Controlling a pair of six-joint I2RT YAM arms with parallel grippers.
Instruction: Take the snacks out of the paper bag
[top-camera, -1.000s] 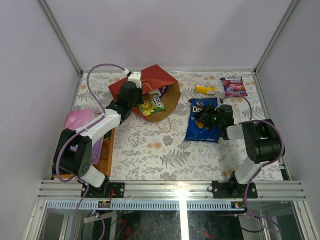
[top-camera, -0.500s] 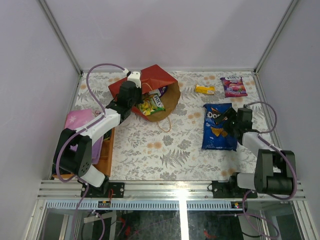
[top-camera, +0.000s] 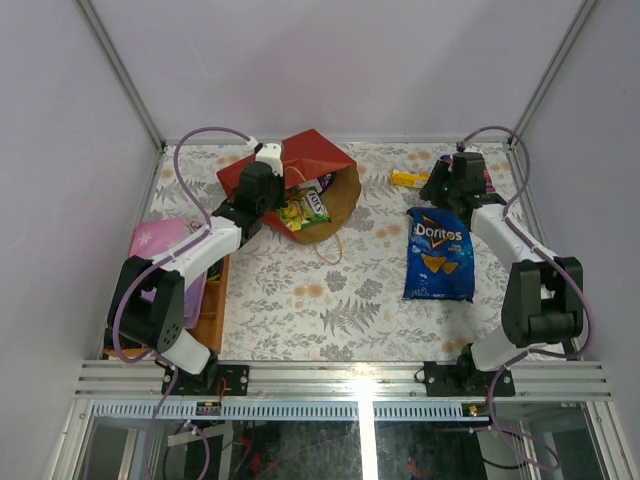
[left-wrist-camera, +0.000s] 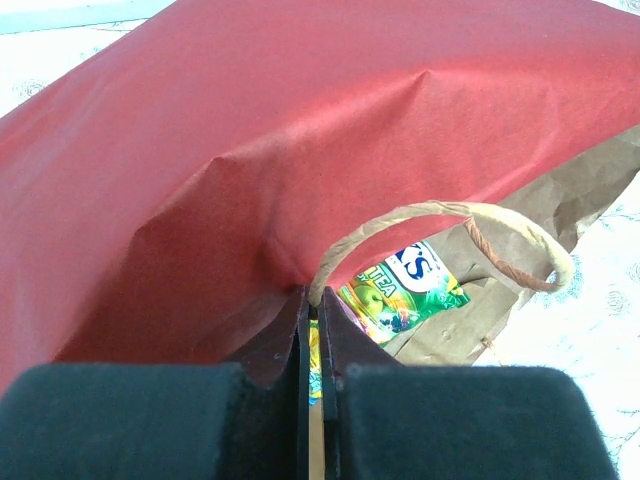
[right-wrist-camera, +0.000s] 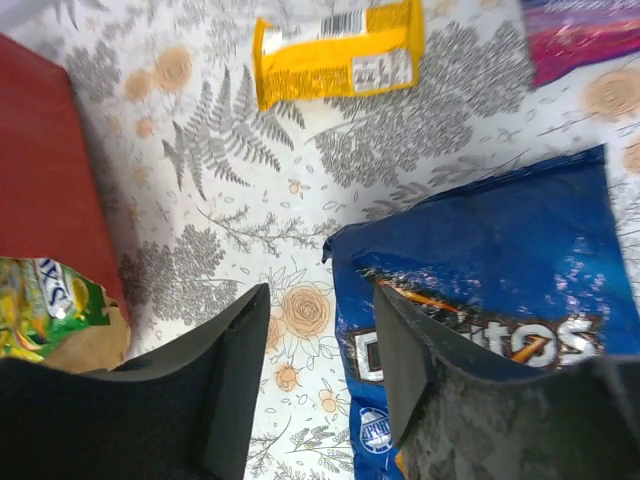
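Observation:
The red paper bag (top-camera: 300, 160) lies on its side at the far left, mouth facing right. My left gripper (top-camera: 268, 195) is shut on its upper rim beside the cord handle (left-wrist-camera: 440, 215), and red paper (left-wrist-camera: 250, 150) fills that view. A green-yellow snack packet (left-wrist-camera: 400, 290) shows inside the brown mouth. The blue Doritos bag (top-camera: 438, 255) lies flat on the table at right. My right gripper (top-camera: 438, 192) hangs open over its far left corner (right-wrist-camera: 500, 260), holding nothing. A yellow packet (right-wrist-camera: 340, 55) and a purple packet (right-wrist-camera: 590, 35) lie beyond it.
At the table's left edge an orange-brown tray (top-camera: 212, 310) holds a flat pink-purple item with stars (top-camera: 160, 240). Pale enclosure walls close in the back and both sides. The tabletop has a fern-and-flower print.
The right gripper slid the Doritos bag to the right, let it go and swung up toward the far side. The left gripper and paper bag have not moved.

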